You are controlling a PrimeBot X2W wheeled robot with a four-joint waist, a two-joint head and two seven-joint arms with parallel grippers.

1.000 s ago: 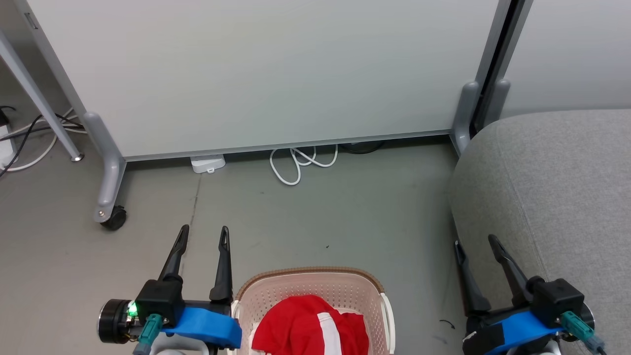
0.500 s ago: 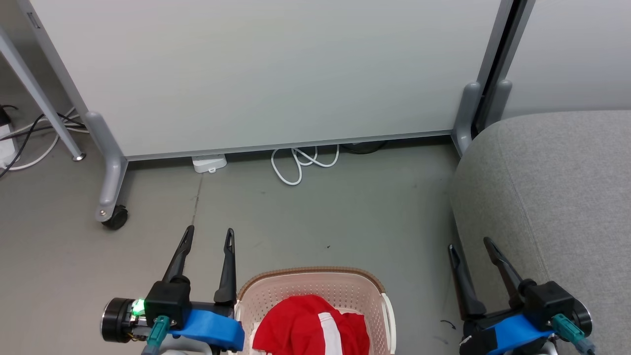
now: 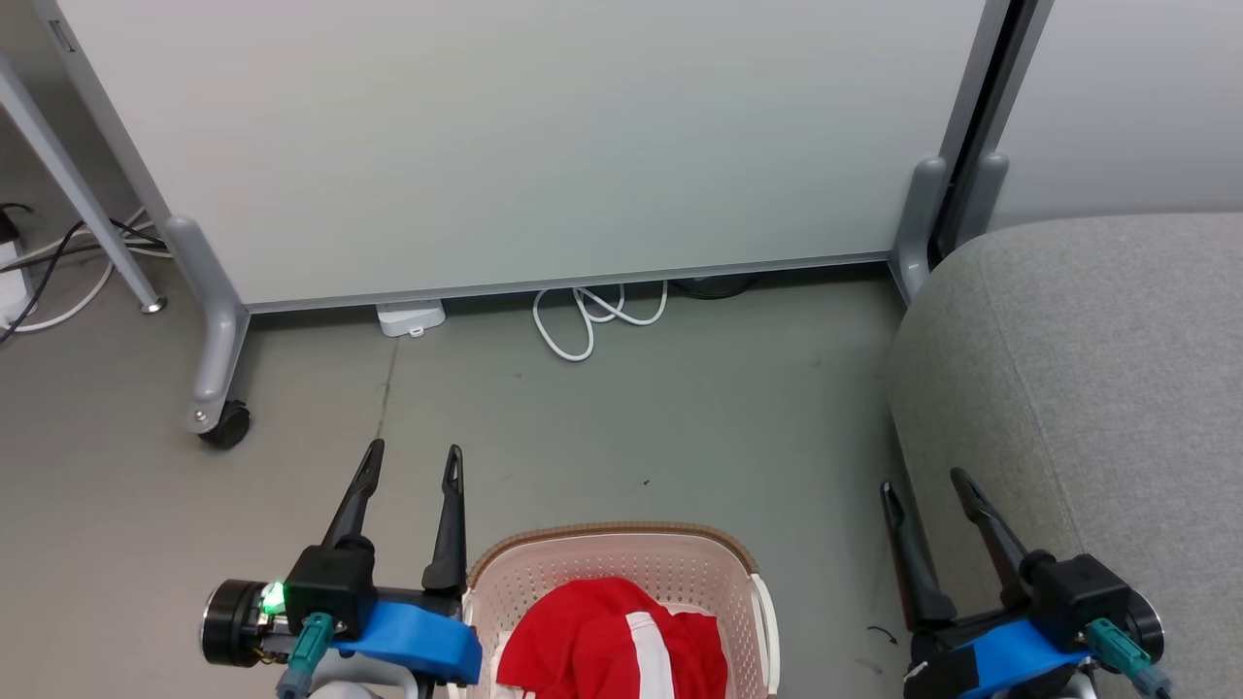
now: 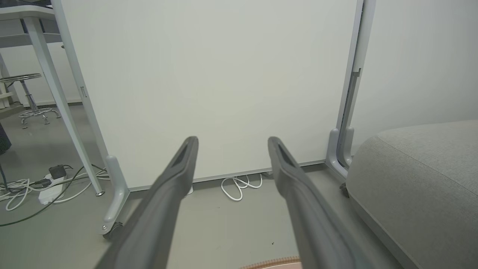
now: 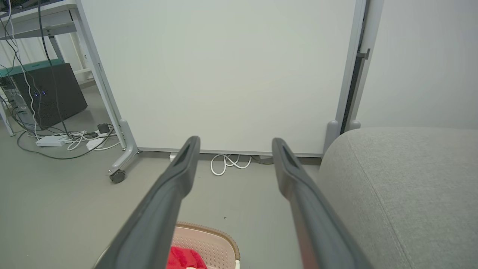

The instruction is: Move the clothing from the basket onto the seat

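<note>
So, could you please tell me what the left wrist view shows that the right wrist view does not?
Left wrist view: a stool at far left, and the left gripper, open. Right wrist view: the red clothing in the basket, a black box, and the right gripper, open. Both: the white panel, the coiled cable, the seat and the basket's rim.

Left gripper (image 3: 415, 451) shifted slightly right in head view, closer to basket (image 3: 621, 532) rim. Right gripper (image 3: 923, 482) drifted left and slightly lower, toward basket. Most movement early, little since.
</note>
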